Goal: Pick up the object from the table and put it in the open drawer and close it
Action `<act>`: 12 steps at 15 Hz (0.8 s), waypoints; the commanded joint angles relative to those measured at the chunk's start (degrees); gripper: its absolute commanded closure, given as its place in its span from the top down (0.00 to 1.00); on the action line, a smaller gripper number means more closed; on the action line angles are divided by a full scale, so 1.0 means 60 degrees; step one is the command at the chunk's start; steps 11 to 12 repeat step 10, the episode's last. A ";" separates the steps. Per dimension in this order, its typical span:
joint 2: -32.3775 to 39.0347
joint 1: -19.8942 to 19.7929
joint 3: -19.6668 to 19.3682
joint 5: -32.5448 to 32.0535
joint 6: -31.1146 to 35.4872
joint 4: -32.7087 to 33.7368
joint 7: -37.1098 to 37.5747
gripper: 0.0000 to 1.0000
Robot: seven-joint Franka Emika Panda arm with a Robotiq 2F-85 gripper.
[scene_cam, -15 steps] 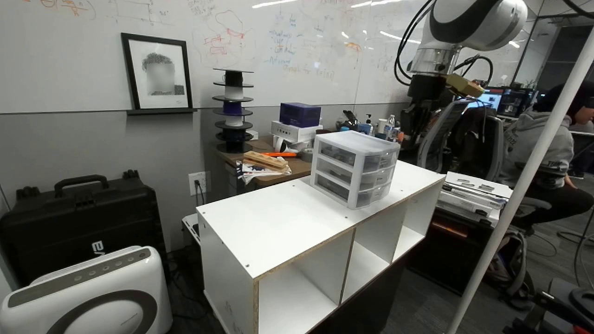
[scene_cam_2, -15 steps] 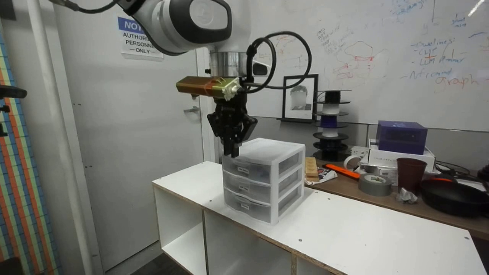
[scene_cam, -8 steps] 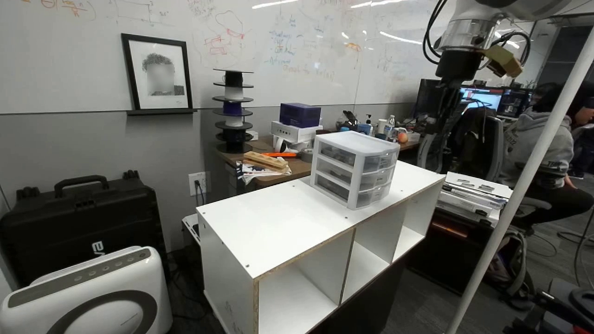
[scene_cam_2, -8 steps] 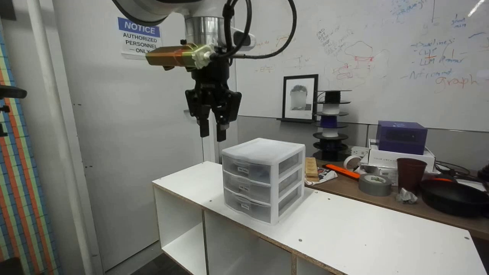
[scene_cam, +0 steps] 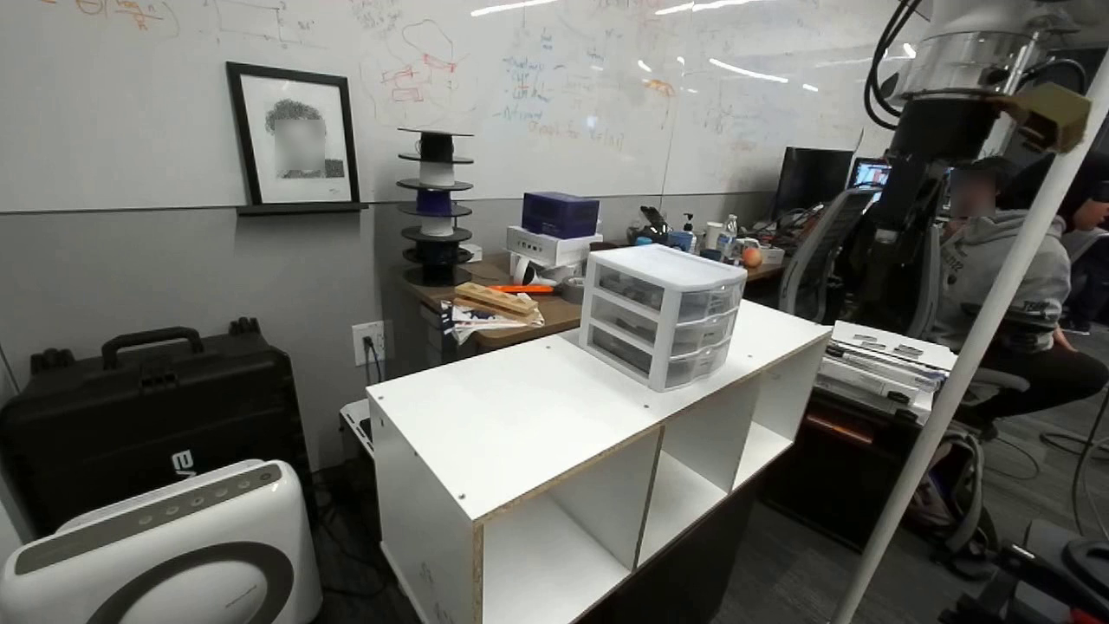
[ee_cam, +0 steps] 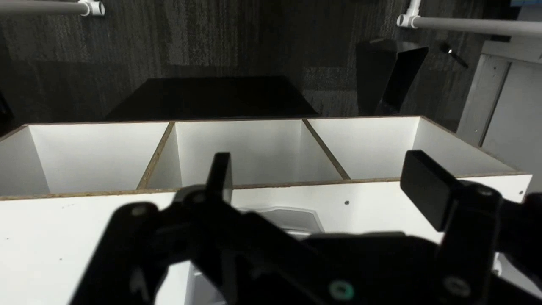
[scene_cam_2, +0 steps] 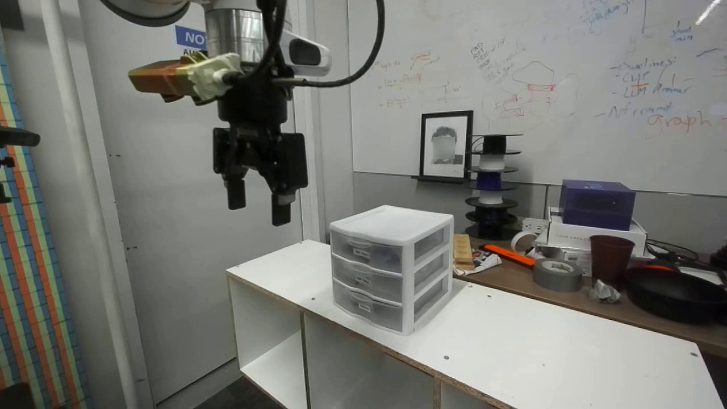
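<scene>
The Robotiq gripper (scene_cam_2: 259, 211) has just swung away from the three-tier drawer unit (scene_cam_2: 392, 224): a second ago its fingers (ee_cam: 425, 186) looked close together right by the unit, and now they stand wide apart, with nothing between them that I can see, and a plain gap parts them from the unit in both exterior views. The unit itself hasn't shifted on the white table (scene_cam_2: 568, 341) beneath it, and its drawers (scene_cam_2: 383, 287) all look pushed in. To my eye that reads as the tail end of the job, the closing likely done and only the retreat left, though I can't swear to it. The object I can't make out anywhere; if it's inside the unit, the cloudy plastic hides it.

Counting up: one drawer unit, three drawers, one gripper, two fingers. Under the unit, the table shows three open-fronted shelf compartments (ee_cam: 241, 148). On the desk (scene_cam_2: 511, 284) beyond the unit I pick out one purple box (scene_cam_2: 596, 204), one dark red cup (scene_cam_2: 611, 258), one frying pan (scene_cam_2: 676, 295) and one roll of silver duct tape (scene_cam_2: 558, 281). Higher than the unit and behind it is one framed portrait (scene_cam_2: 446, 145).
</scene>
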 commanded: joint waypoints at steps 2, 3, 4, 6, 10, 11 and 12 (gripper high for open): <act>-0.1945 0.0122 -0.0221 -0.0050 -0.0496 -0.1344 -0.0347 1.00; -0.0929 0.0135 -0.0172 -0.0077 -0.0250 -0.0773 -0.0089 1.00; -0.1121 0.0136 -0.0186 -0.0080 -0.0277 -0.0913 -0.0092 1.00; -0.1120 0.0135 -0.0194 -0.0079 -0.0273 -0.0929 -0.0091 1.00; -0.0936 0.0134 -0.0190 -0.0074 -0.0263 -0.0914 -0.0095 1.00; -0.0936 0.0134 -0.0190 -0.0074 -0.0263 -0.0914 -0.0095 1.00; -0.0936 0.0134 -0.0190 -0.0074 -0.0263 -0.0914 -0.0095 1.00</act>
